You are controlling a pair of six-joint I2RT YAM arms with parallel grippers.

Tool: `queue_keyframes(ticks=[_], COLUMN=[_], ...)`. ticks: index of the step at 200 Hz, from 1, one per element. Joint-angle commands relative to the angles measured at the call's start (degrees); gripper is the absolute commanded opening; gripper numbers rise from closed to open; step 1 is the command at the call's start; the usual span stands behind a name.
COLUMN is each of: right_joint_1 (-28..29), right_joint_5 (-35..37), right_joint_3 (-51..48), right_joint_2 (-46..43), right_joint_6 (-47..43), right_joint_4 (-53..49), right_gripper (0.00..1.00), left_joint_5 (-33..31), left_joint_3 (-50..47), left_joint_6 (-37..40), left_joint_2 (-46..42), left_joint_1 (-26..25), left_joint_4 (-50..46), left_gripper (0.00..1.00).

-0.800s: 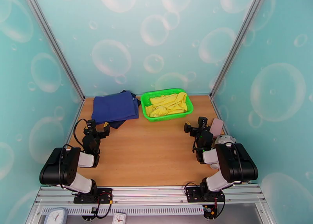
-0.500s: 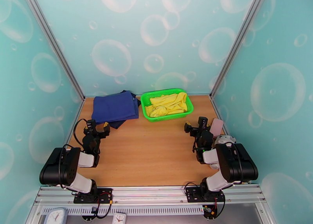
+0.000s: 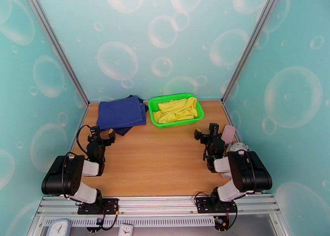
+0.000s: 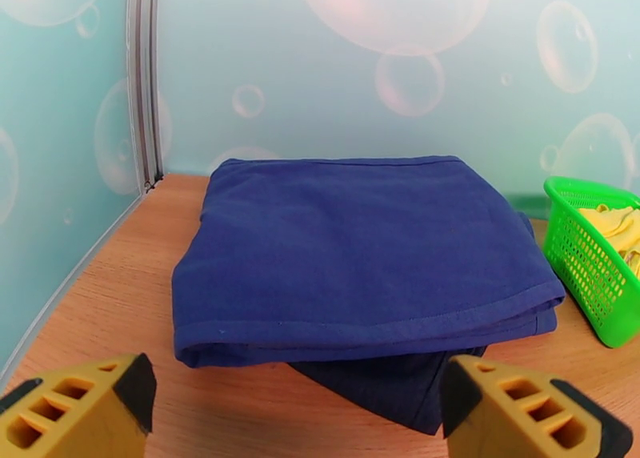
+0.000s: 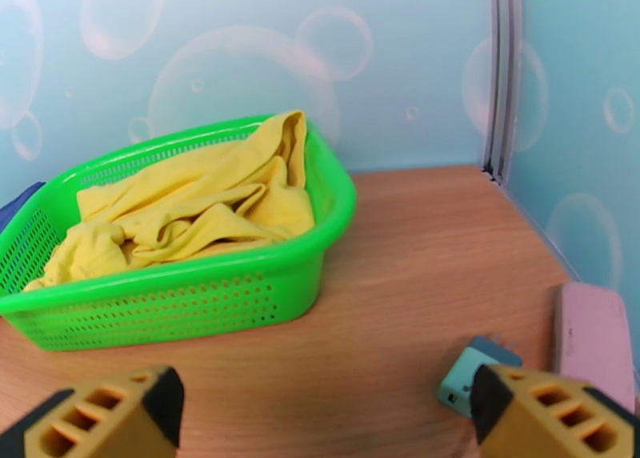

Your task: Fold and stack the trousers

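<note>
Left pincer point(image 3: 103, 132) hangs low over the light wooden desk point(image 3: 161, 162) at about 9 o'clock in the top view. Its yellow-tipped jaws are spread wide with nothing between them. Just beyond it, at 11 o'clock, the folded stack of navy blue cloth garments point(image 4: 360, 251) lies flat and squared, with a darker layer poking out under its near edge.

At 12 o'clock stands the bright green perforated plastic basket point(image 3: 180, 122), just beside the navy stack. In it the bright yellow thin-cloth trousers point(image 5: 192, 203) lie crumpled, one fold riding up at the far rim. The right pincer point(image 3: 205, 130) hangs at 3 o'clock, jaws equally wide and empty, facing the basket from well short of it. On its outer side rest a pale pink rectangular block point(image 5: 594, 341) and a small grey-teal object point(image 5: 462, 378) that I cannot identify.

By my reading the task has barely begun: the trousers are unfolded and not yet out of the basket, so the step in hand is the first reach. The next move calls for a pincer, likelier the right, to travel toward 12 o'clock and dip over the rim. It should pinch a raised ridge of the soft cloth without catching the mesh wall, then lift it onto bare desk for spreading.

No brand, label or writing is readable on cloth, basket or block. The small white clock dials point(image 3: 58, 228) at 6 o'clock are too small to read.
</note>
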Motion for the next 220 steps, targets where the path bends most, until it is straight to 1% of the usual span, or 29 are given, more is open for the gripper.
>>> queue_keyframes(ticks=[1,13,26,32,40,46,49,55,61,69,79,94,109,119,138,158,172,184,202,220], right_joint_1=[0.28,0.34,1.13,2.05,4.32,6.43,7.12,8.09,8.68,9.17,9.33,9.48,11.06,12.64,16.6,22.31,24.59,25.34,24.9,23.43], right_joint_5=[1.95,3.68,7.51,10.99,17.5,21.79,22.81,22.59,21.34,19.49,16.43,10.45,8.05,7.7,5.74,8.18,8.97,7.59,7.7,6.08], right_joint_3=[-1.32,-2.04,-3.59,-4.65,-5.33,-4.8,-4.22,-2.14,0.65,4.7,8.62,11.53,12.33,11.94,9.55,8.75,8.23,6.77,4.39,4.99], right_joint_2=[-1.01,-3.39,-7.8,-10.57,-15.28,-18.93,-20.86,-24.49,-27.35,-29.39,-29.62,-27.4,-23.9,-21.8,-18.53,-16.17,-16.02,-16.82,-18.37,-19.54], right_joint_6=[-0.65,-0.18,-0.17,-0.25,-0.34,0.65,1.64,3.78,6.31,9.08,11.74,12.96,13.24,13.8,15.65,15.52,15.98,16.48,17.64,18.64], right_joint_4=[2.21,1.66,1.0,0.39,-2.47,-6.68,-8.72,-16.77,-24.25,-33.42,-40.16,-43.43,-42.94,-41.46,-35.12,-32.12,-31.68,-29.51,-26.71,-28.28], right_gripper=[0.99,0.99,0.99,0.99,0.99,0.99,0.99,0.99,0.99,0.99,0.99,0.99,0.99,0.99,0.99,0.99,0.99,0.99,0.99,0.99], left_joint_5=[-1.61,-3.35,-7.5,-9.4,-11.94,-14.6,-16.31,-19.2,-20.13,-20.07,-18.48,-11.47,-4.98,-2.81,-3.85,-5.44,-5.08,-4.17,-5.49,-6.5], left_joint_3=[0.79,1.14,1.59,2.07,2.32,2.64,3.05,4.55,6.82,10.96,17.7,28.92,40.82,47.0,56.12,64.15,70.83,76.22,84.29,95.41], left_joint_6=[-0.08,0.12,0.66,1.01,2.74,5.1,6.47,8.78,9.95,10.17,9.39,6.87,4.04,3.06,3.63,4.46,3.3,2.78,2.46,0.66], left_joint_2=[-0.22,-2.15,-5.12,-6.69,-8.62,-9.91,-10.51,-11.48,-12.47,-12.91,-11.88,-7.26,-0.56,4.87,14.34,23.39,29.82,35.1,42.21,49.54], left_joint_1=[-0.38,-1.2,-2.76,-3.69,-5.9,-8.79,-10.52,-13.86,-16.78,-20.38,-24.09,-27.22,-28.91,-29.97,-32.88,-35.19,-35.98,-36.62,-37.67,-38.13], left_joint_4=[-0.3,-2.22,-5.32,-7.01,-8.43,-9.45,-10.07,-12.27,-15.93,-21.87,-30.43,-41.68,-50.17,-53.8,-55.67,-52.99,-52.69,-52.43,-53.78,-61.23], left_gripper=[0.99,0.99,0.99,0.99,0.99,0.99,0.99,0.99,0.99,0.99,0.99,0.99,0.99,0.99,0.99,0.99,0.99,0.99,0.99,0.99])
